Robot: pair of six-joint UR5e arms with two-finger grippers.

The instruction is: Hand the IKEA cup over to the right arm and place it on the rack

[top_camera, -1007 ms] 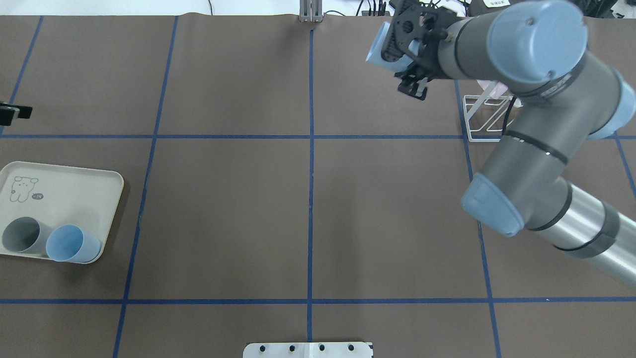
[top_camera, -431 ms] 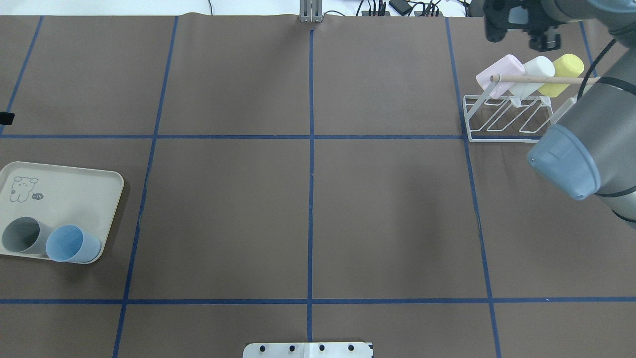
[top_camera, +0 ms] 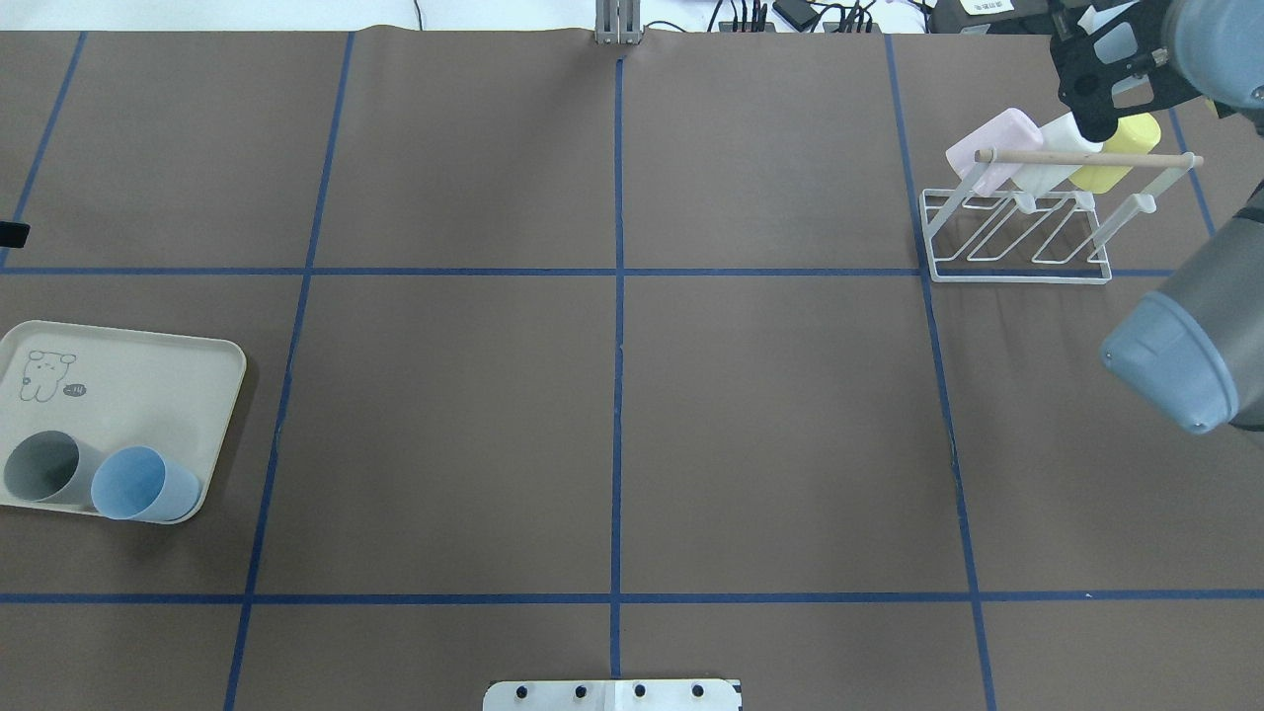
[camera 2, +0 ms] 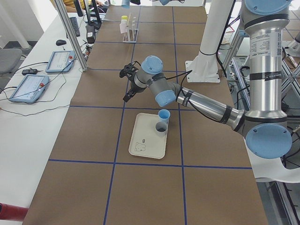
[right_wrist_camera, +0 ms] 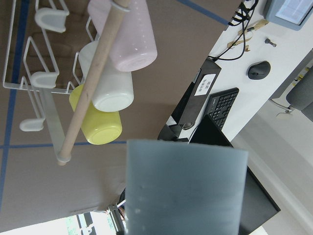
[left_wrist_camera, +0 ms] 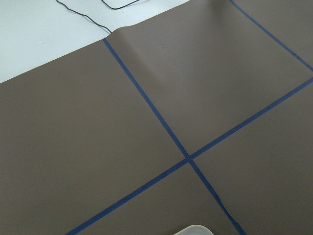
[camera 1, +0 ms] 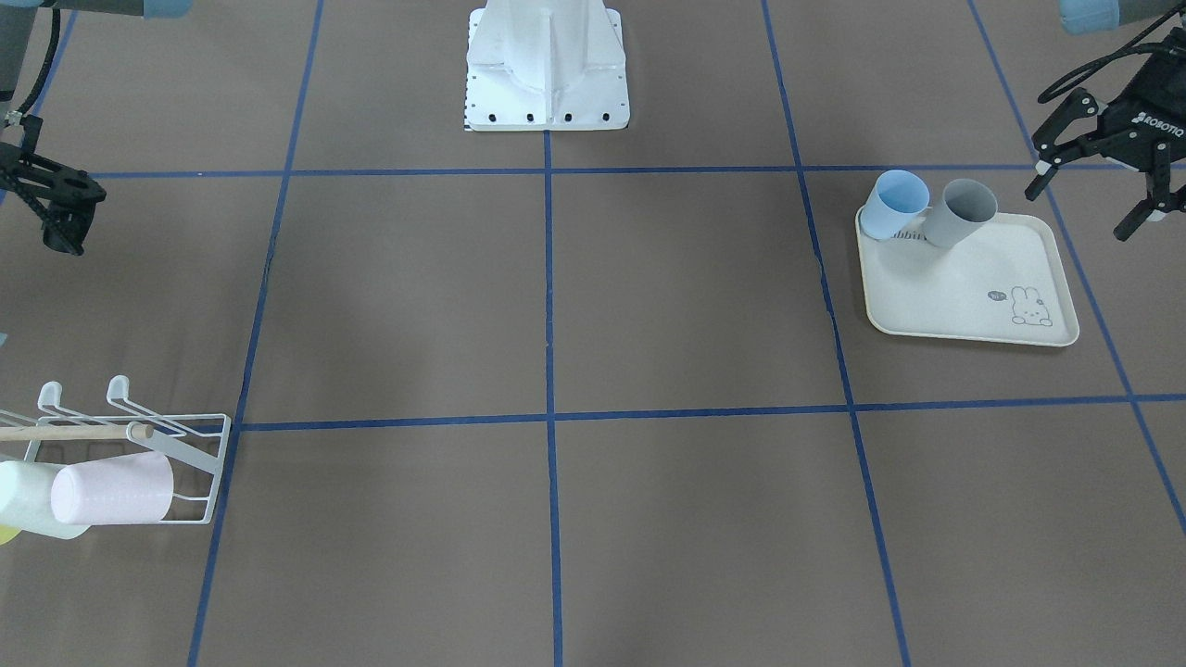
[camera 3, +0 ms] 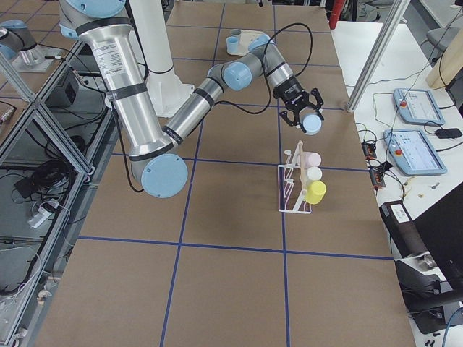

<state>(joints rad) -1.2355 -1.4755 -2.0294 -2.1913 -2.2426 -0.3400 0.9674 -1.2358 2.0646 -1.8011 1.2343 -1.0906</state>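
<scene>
The right gripper, clamped on the cup aloft over the counter's far right corner by the rack, should match the racked cups' tilt and slide the mouth onto the free prong, clear of the dowel; the cup's long axis seems to lie across the gripper's reach, though I cannot tell which end is the mouth.

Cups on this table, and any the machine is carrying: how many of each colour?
Light-blue: 2, the tray's light-blue cup and the held light-blue cup in the right gripper
Grey: 1, the grey cup on the cream tray
Pink: 1, the pink cup on the rack
White: 1, the white cup
Yellow: 1, the yellow cup
Total: 6
</scene>
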